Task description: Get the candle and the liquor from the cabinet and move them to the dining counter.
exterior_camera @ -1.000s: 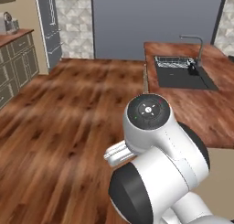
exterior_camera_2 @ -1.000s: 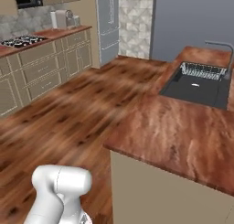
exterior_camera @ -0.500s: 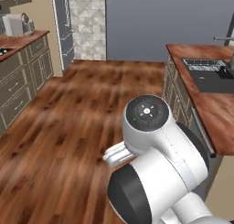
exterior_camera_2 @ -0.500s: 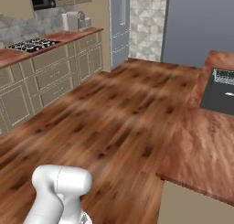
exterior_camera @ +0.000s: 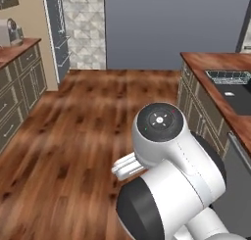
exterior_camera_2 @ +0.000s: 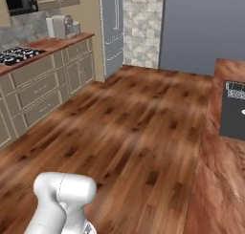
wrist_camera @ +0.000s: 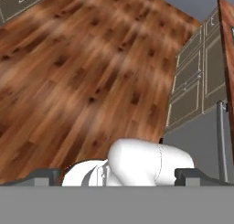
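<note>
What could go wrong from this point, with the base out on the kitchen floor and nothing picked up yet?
1. The dining counter and its beige base sit close on the robot's right; a tight turn could clip that corner.
2. The end effector is open and empty, pointing down at the wood floor, so it must be raised before any cabinet reach.
3. The lower drawer cabinets line the left side, narrowing the path.
</note>
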Motion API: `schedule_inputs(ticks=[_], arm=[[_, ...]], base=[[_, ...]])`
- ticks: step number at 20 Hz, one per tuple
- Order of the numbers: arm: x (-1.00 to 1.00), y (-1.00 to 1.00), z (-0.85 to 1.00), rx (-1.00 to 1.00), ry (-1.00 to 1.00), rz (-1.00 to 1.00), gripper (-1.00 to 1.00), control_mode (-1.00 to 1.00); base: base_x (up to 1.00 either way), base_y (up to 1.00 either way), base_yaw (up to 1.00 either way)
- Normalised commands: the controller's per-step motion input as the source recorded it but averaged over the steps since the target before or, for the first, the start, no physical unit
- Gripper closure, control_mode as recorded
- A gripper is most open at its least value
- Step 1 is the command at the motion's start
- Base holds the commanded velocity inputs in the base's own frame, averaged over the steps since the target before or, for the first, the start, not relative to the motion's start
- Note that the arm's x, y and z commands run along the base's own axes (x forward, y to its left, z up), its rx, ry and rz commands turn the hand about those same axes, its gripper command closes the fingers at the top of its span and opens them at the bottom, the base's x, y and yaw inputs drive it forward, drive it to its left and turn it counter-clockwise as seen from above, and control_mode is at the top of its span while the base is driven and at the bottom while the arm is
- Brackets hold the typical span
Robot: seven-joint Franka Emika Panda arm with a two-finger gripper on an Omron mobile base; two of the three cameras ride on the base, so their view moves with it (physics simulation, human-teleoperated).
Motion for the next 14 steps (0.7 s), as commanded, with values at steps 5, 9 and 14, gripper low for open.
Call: schedule_inputs(ticks=[5, 9, 14], arm=[[0.0, 0.0, 0.0, 0.0, 0.0, 0.0, -1.0, 1.0], [0.0, 0.0, 0.0, 0.0, 0.0, 0.0, -1.0, 1.0], [0.0, 0.0, 0.0, 0.0, 0.0, 0.0, -1.0, 1.0]], base=[[1.0, 0.31, -0.18], [0.72, 0.53, -0.08], [0.09, 0.97, 0.23]])
